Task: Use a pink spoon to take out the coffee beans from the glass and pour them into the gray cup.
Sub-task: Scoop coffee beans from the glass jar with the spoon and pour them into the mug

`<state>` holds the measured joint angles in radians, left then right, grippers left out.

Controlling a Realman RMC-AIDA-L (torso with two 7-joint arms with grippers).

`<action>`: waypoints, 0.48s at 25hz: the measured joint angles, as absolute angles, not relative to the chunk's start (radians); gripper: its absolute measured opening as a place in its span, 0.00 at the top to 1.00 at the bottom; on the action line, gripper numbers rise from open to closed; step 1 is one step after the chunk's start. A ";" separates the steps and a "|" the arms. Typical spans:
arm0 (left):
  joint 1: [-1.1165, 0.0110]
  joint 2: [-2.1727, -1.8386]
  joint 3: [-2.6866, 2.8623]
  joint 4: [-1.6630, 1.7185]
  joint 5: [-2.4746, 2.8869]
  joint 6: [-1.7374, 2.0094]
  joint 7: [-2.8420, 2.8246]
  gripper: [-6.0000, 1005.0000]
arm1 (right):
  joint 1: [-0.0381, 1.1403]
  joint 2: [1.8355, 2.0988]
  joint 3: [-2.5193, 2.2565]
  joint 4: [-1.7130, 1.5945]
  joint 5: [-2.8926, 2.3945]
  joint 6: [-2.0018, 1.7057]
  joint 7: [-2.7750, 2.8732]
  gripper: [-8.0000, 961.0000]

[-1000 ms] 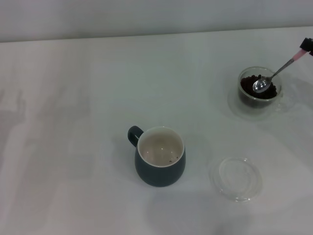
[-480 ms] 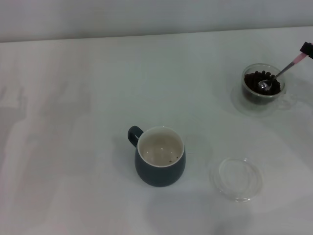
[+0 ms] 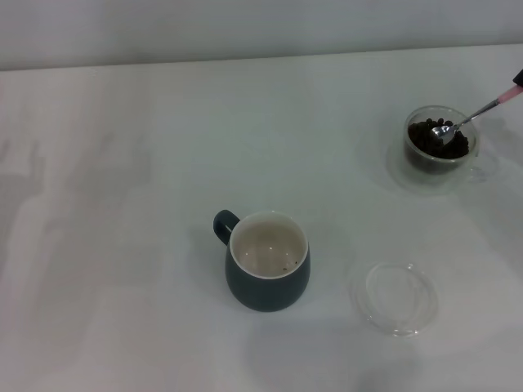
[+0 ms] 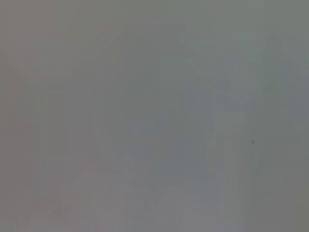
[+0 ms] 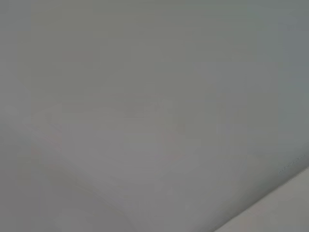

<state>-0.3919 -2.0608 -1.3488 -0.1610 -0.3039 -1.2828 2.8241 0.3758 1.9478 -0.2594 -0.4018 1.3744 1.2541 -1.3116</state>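
The glass (image 3: pixel 442 153) stands at the far right of the table in the head view, holding a heap of coffee beans (image 3: pixel 426 135). The pink spoon (image 3: pixel 472 117) slants into it, its silver bowl resting on the beans and its pink handle end running off to the right edge. Only a dark tip of my right gripper (image 3: pixel 518 80) shows there, shut on the handle end. The gray cup (image 3: pixel 268 263) stands in the middle near the front, handle to the left, with a few dark specks on its cream inside. My left gripper is out of view.
A flat clear glass saucer (image 3: pixel 394 298) lies to the right of the gray cup, near the front. The white table (image 3: pixel 122 204) ends at a pale wall at the back. Both wrist views show only a plain grey surface.
The right gripper has drawn back to the right, almost out of the picture. The spoon's bowl has sunk from above the beans down onto them, and the glass has shifted slightly.
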 joint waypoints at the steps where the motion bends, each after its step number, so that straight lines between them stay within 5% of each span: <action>1: -0.392 -2.060 -1.349 -0.161 -0.304 -1.283 2.824 0.56 | 0.375 1.948 -0.259 -0.402 1.374 1.250 -1.290 0.83; 12: -0.403 -2.056 -1.363 -0.161 -0.304 -1.274 2.824 0.56 | 0.376 1.950 -0.281 -0.401 1.365 1.205 -1.247 0.82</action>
<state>-0.4031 -2.0557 -1.3629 -0.1611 -0.3040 -1.2742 2.8241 0.3759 1.9495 -0.2813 -0.4013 1.3647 1.2052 -1.2471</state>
